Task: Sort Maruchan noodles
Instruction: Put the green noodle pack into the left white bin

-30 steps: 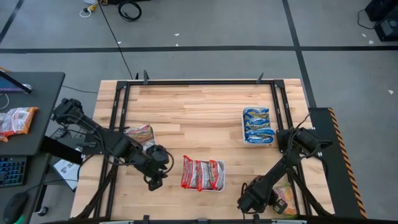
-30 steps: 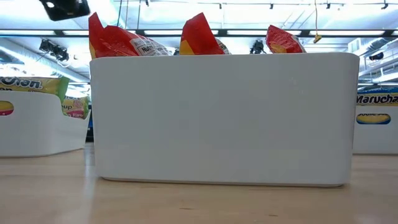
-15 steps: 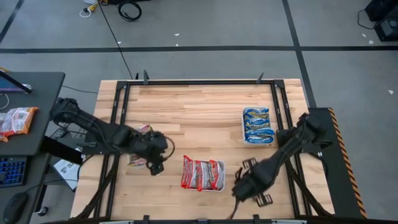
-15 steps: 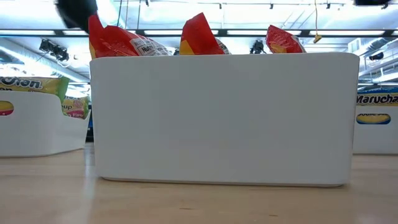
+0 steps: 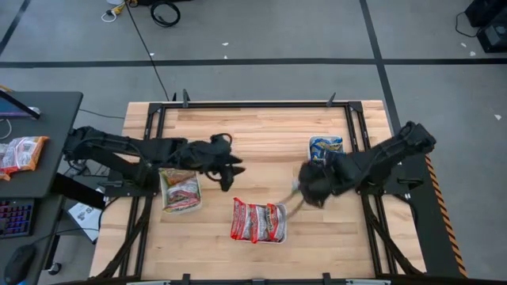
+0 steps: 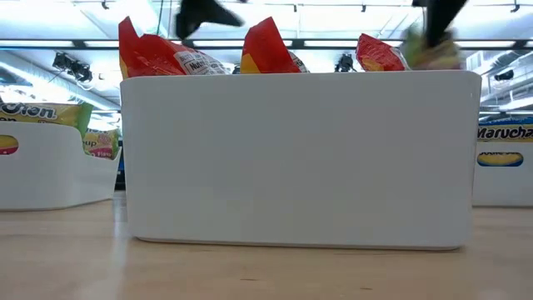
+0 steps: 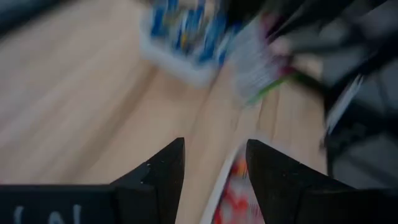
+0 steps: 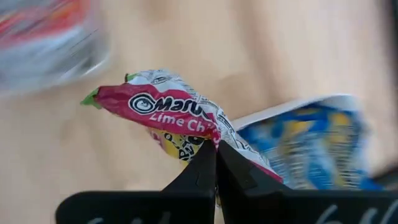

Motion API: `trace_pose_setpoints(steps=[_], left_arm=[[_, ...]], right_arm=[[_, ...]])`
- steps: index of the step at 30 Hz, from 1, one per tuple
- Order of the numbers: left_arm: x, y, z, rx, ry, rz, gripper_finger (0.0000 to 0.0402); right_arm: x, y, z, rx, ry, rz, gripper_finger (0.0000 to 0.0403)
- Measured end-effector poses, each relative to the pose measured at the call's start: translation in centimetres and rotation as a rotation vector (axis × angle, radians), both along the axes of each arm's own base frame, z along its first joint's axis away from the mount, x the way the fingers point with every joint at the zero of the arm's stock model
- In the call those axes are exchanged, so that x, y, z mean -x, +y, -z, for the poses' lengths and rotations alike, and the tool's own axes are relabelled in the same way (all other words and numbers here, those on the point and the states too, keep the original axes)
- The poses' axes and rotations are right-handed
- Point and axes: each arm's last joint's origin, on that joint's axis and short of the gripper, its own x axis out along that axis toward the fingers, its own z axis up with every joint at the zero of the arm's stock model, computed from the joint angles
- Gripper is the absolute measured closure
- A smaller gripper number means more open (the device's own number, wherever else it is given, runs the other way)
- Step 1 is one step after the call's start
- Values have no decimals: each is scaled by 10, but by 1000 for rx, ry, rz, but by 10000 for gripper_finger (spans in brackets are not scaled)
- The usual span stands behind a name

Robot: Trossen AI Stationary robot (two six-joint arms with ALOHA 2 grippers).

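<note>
My right gripper (image 5: 306, 188) hangs over the table's middle right, shut on a yellow-green-pink Maruchan packet (image 8: 180, 115), which shows blurred in the high view (image 5: 294, 203) and the low view (image 6: 433, 52). My left gripper (image 5: 232, 170) is open and holds nothing (image 7: 214, 152); it hovers over the table's middle, left of the right gripper. Red packets (image 5: 257, 221) stand in the near middle white tray (image 6: 300, 158). Yellow-green packets (image 5: 181, 192) lie in the left tray. Blue packets (image 5: 325, 146) lie in the right tray, partly hidden by my right arm. My right gripper pinches the packet between its two shut fingers at a crinkled edge (image 8: 214, 135). The packet is lifted clear of the table and sticks out past the fingertips, its pink-and-green end (image 8: 102, 99) free.
Bare wood lies on the far half of the table (image 5: 253, 127) and along the near edge. A black frame rail (image 5: 253, 104) runs along the far edge and both sides. A desk with a keyboard and a red packet (image 5: 22, 153) stands left of the table.
My right gripper has swung from the table's near right corner toward the far edge and left, carrying the yellow-green packet up off the table. My left gripper has moved from near the left tray's near side toward the far edge and right, over the table's middle.
</note>
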Motion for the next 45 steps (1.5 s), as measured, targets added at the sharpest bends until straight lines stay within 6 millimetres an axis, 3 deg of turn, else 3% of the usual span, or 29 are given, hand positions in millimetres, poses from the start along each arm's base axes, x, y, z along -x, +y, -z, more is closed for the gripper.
trace_pose_setpoints(steps=[4,9,14,19,23,28,38,42,45], left_arm=[[-21,1,-3,-47,-150,-30,225],[-49,-5,19,-75,-151,8,217],[-68,-14,42,-157,-124,62,166],[-81,-20,47,-263,-195,-14,100],[-89,-17,52,-311,-225,-69,84],[-100,-12,63,-302,-254,-84,84],[-105,-9,76,-320,-201,-76,88],[-105,-10,76,-365,-189,24,121],[-105,-13,77,-440,-168,89,170]], right_arm=[[-3,-33,4,91,-79,133,398],[-21,-60,12,59,-121,143,398],[-34,-76,9,-41,-182,86,398],[-41,-89,6,-109,-225,41,398],[-44,-97,6,-117,-249,60,398],[-54,-100,1,-157,-359,63,398],[-67,-81,-10,-380,-519,-59,398],[-64,-79,-14,-388,-536,-61,398],[-63,-80,-18,-381,-571,-21,395]])
